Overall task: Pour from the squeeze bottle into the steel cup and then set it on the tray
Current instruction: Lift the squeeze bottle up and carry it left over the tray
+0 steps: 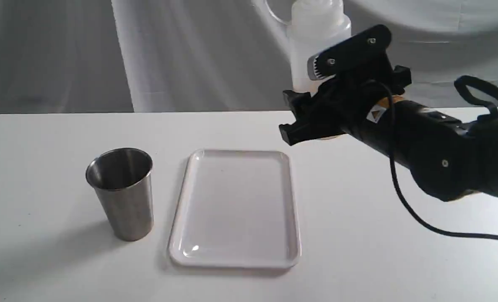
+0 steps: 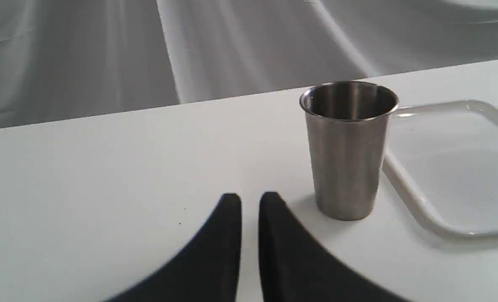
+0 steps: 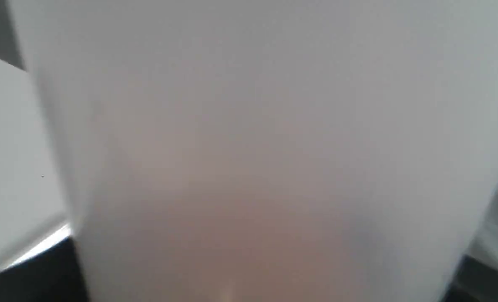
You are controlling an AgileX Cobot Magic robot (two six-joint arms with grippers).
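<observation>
The squeeze bottle (image 1: 318,40) stands upright at the back right, its whitish top above my right gripper (image 1: 304,116), which is shut around its lower body. Its nozzle runs out of the top of the exterior view. Up close, the bottle (image 3: 257,151) fills the right wrist view, blurred, with an orange tint low down. The steel cup (image 1: 122,193) stands upright on the table at the left, beside the white tray (image 1: 236,256). My left gripper (image 2: 250,201) hovers low in front of the cup (image 2: 346,147), shut and holding nothing.
A white table (image 1: 43,142) carries everything, with grey-white draped cloth (image 1: 182,54) behind it. The right arm's black cable (image 1: 404,197) hangs down to the table at the right. The tray (image 2: 458,167) lies to the right of the cup in the left wrist view.
</observation>
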